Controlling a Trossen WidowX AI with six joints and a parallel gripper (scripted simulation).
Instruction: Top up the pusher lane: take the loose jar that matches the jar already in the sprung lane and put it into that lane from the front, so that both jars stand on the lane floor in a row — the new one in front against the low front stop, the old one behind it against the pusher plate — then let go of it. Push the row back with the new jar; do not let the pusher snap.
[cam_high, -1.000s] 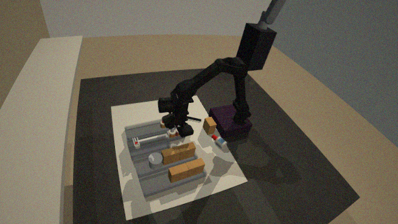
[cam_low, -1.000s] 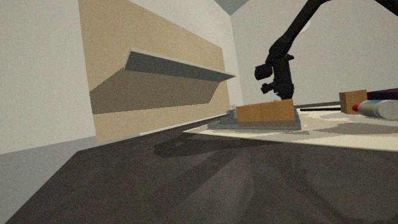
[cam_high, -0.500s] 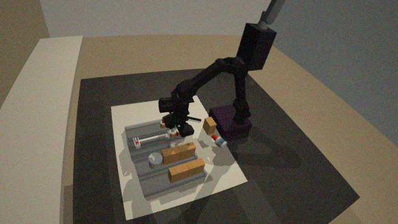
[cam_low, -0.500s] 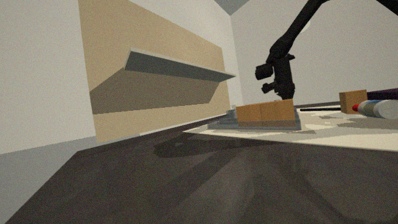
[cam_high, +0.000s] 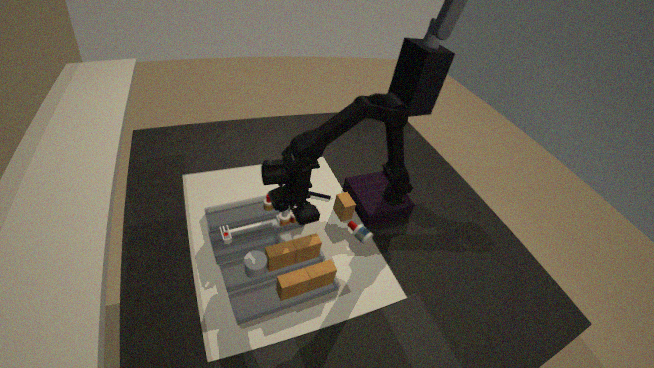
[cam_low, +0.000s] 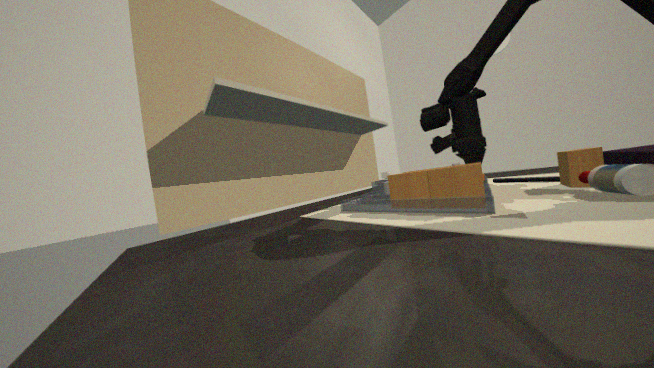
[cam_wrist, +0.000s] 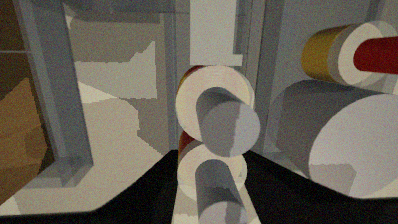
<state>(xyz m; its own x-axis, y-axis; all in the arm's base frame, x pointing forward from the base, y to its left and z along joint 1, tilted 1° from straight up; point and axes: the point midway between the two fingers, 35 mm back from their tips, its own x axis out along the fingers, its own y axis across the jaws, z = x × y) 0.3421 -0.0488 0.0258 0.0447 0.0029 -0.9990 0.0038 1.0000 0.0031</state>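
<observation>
Nearest the wrist camera, the black end effector (cam_high: 296, 215) (cam_low: 474, 159) (cam_wrist: 208, 155) is partly open, its fingers closed on the sides of a white-shouldered jar with a grey round cap and a red side (cam_wrist: 212, 172). That side grip leaves the cap free and presumably suits an upright entry from the front.

Directly beyond, the matching white-shouldered old jar (cam_high: 285, 219) (cam_wrist: 187, 107) stands in the sprung lane, close against the held one or touching; the wrist view cannot settle which. Lining them up this way should let the new jar press the old one back rather than ride onto it. Behind it, the long white pusher (cam_high: 252, 227) (cam_wrist: 212, 32) backs the row, so the push probably has to stay straight and steady. The low front stop is hidden, so whether the held jar has cleared it and reached the floor cannot be told; letting go early could let the pusher snap the row forward.

To one side, a large grey cylinder (cam_wrist: 365, 145) and a yellow jar with a red cap (cam_high: 268, 201) (cam_wrist: 320, 56) leave limited finger room. A red-capped, blue-and-white jar (cam_high: 361, 231) (cam_low: 620, 179) lies outside the lanes, apparently the non-matching one.
</observation>
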